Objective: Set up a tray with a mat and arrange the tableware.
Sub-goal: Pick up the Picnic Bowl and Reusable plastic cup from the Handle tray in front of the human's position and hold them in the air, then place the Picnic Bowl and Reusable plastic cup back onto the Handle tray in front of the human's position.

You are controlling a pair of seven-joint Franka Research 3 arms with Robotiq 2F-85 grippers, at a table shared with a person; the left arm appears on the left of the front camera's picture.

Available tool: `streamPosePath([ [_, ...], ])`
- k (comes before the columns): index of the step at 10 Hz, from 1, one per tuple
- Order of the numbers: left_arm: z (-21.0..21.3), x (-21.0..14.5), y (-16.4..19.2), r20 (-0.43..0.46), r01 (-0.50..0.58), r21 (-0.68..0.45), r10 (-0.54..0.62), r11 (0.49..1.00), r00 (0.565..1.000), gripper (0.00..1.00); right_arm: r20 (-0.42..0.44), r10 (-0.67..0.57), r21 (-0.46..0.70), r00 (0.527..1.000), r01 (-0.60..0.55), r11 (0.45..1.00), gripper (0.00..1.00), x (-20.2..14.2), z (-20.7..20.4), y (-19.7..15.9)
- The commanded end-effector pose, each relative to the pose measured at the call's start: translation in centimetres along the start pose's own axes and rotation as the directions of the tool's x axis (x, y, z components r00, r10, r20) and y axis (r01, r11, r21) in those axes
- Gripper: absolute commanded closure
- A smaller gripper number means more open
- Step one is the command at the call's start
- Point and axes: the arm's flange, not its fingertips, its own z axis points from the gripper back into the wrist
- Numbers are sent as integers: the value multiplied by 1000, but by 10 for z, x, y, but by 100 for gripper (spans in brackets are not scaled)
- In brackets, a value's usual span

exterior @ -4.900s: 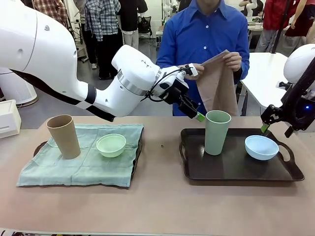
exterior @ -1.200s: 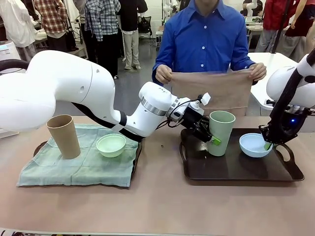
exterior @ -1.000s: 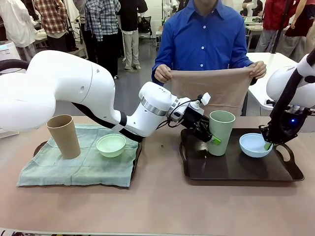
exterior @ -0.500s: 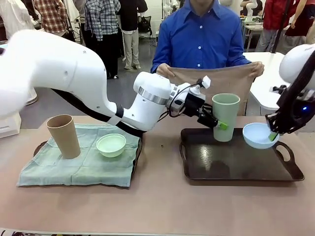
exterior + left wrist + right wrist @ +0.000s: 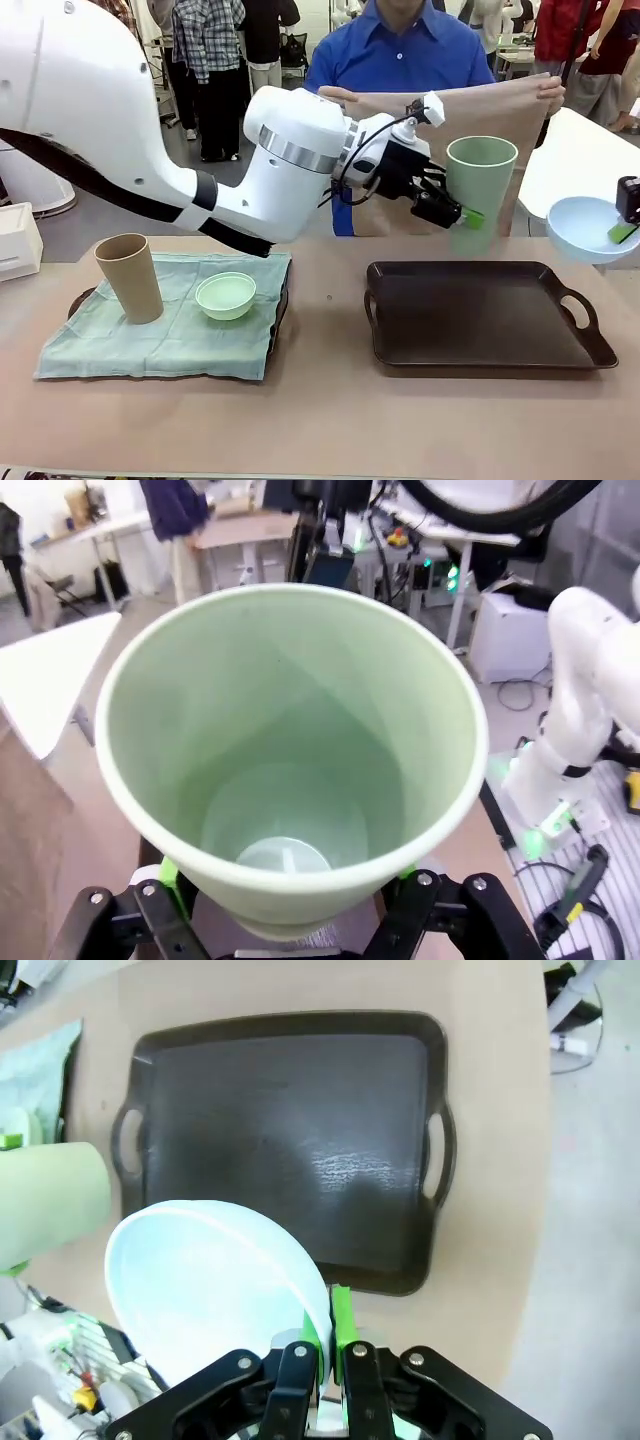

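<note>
My left gripper (image 5: pixel 455 212) is shut on the sage green cup (image 5: pixel 481 188) and holds it in the air above the far edge of the dark tray (image 5: pixel 490 318). In the left wrist view the cup (image 5: pixel 290 750) stands between my green pads (image 5: pixel 168 872). My right gripper (image 5: pixel 622 232) is shut on the rim of the light blue bowl (image 5: pixel 585 228), held up at the right, off the tray. From the right wrist, the bowl (image 5: pixel 210 1285) hangs over the bare tray (image 5: pixel 290 1140). A person holds a tan mat (image 5: pixel 390 110) spread out behind the tray.
At the left, a tan cup (image 5: pixel 130 277) and a mint green bowl (image 5: pixel 225 295) sit on a green mat (image 5: pixel 160 335) laid over another tray. Bare table runs along the front. A white table (image 5: pixel 575 150) stands at the back right.
Both arms have lifted their loads off the dark tray: the cup went up and right, the bowl up and out to the right. The person has raised the tan mat higher.
</note>
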Motion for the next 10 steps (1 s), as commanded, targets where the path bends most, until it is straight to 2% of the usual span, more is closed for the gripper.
streamPosePath([
  [1, 12, -13, -12, -39, 0, 73, 2, 997, 999, 89, -2, 57, 41, 998, -57, 998, 100, 1, -12, -6],
  [2, 0, 0, 0, 0, 0, 0, 0, 1000, 1000, 89, 0, 0, 0, 1000, 0, 1000, 100, 0, 0, 0],
  [10, 0, 0, 0, 0, 0, 0, 0, 1000, 1000, 89, 0, 0, 0, 1000, 0, 1000, 100, 0, 0, 0],
])
